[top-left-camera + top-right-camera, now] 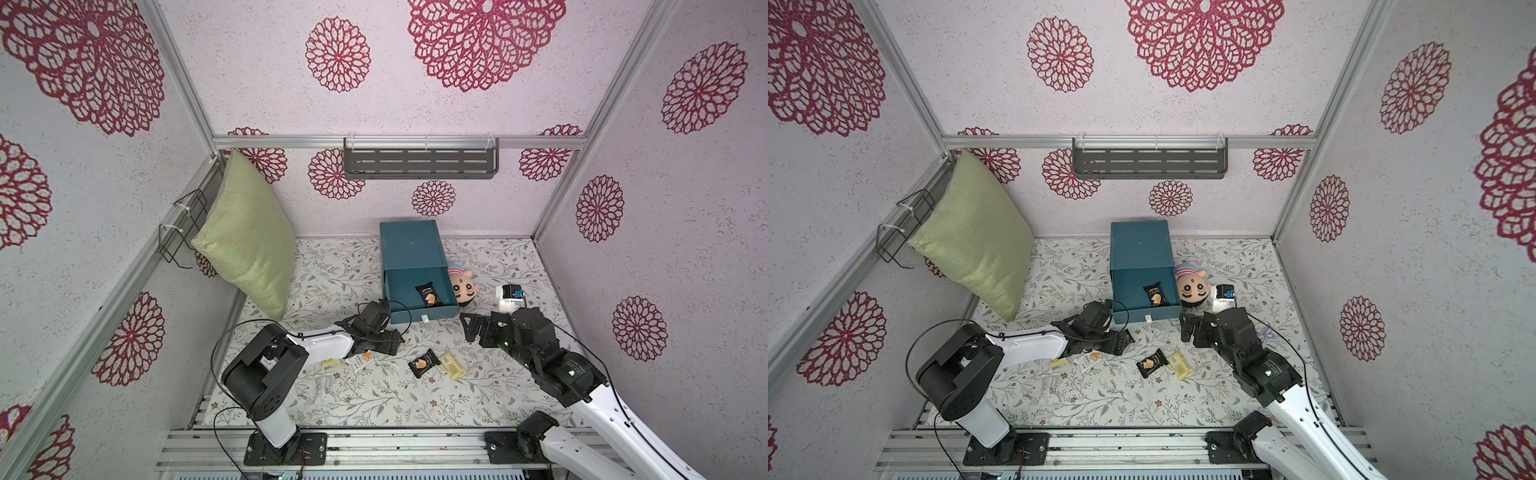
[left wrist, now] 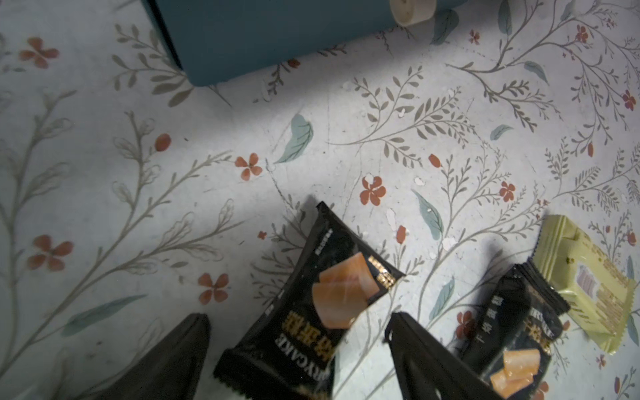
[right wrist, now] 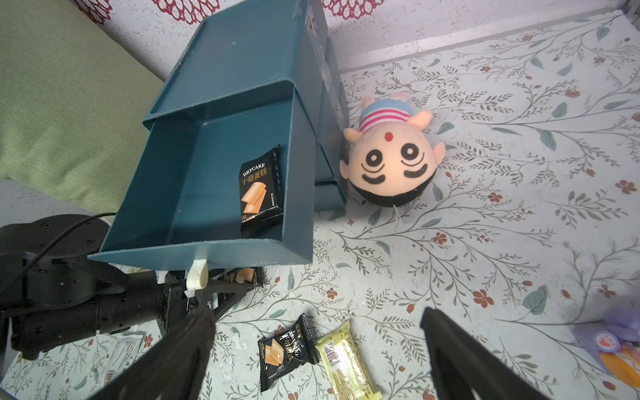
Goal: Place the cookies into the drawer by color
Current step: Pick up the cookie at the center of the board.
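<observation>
**One black cookie packet in the open drawer, another between the left jaws**

The drawer chest [image 1: 409, 245] stands at 12 o'clock on the flowered table [image 1: 478, 399], against the back wall. Its top drawer [image 3: 259, 252] is pulled out toward 6 o'clock. One black packet [image 3: 260, 190] lies flat inside, close to the drawer wall at 3 o'clock.

The left gripper [image 2: 299, 317] is at 7 o'clock from the drawer front, low over the table. Its jaws stand apart, and a second black packet [image 2: 332, 294] sits tilted between them. Whether the fingers really press on it, I cannot tell. The right gripper [image 3: 317, 311] is at 4 o'clock from the drawer front, with the jaws wide apart and nothing between them.

At 6 o'clock from the drawer, a third black packet [image 1: 424, 362] lies on the table. A yellow packet [image 1: 452, 365] lies just beside it at 3 o'clock. At 9 o'clock from these two, close under the left arm, are a white packet [image 1: 362, 358] and a second yellow packet [image 1: 331, 363], both partly hidden by the arm.

A pink plush head [image 1: 463, 289] lies just beside the chest, at 3 o'clock of the open drawer. A green pillow [image 1: 249, 245] leans against the wall at 10 o'clock.
</observation>
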Tool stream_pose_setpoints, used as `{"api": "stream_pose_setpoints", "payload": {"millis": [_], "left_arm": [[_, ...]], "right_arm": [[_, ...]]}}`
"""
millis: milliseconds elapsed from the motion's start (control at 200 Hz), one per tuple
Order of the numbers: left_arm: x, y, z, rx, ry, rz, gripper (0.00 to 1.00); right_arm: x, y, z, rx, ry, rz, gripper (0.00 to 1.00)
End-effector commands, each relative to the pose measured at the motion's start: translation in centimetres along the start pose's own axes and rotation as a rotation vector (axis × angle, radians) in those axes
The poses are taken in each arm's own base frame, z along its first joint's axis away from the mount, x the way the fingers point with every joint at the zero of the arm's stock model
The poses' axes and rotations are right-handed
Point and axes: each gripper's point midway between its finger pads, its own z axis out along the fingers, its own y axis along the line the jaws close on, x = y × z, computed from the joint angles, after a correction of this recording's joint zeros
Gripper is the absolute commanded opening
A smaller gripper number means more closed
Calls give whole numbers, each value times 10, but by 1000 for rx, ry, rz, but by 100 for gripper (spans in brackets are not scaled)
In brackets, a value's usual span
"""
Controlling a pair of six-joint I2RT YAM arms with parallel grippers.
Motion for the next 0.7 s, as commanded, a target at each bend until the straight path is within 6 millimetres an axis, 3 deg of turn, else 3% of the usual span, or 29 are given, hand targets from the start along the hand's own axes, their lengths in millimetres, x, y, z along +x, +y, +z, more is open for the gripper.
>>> {"api": "stream_pose_setpoints", "payload": {"millis": [0, 315, 695], "left_arm": [[1, -1, 7, -39, -2, 42, 83], [12, 1, 3, -63, 3, 26, 54], [23, 2, -12, -77, -23, -19, 31]], "right_arm": [[-5, 0, -2, -3, -18, 13, 99], [-7, 2, 0, -9, -21, 14, 99], [-6, 1, 1, -9, -18, 16, 99]]}}
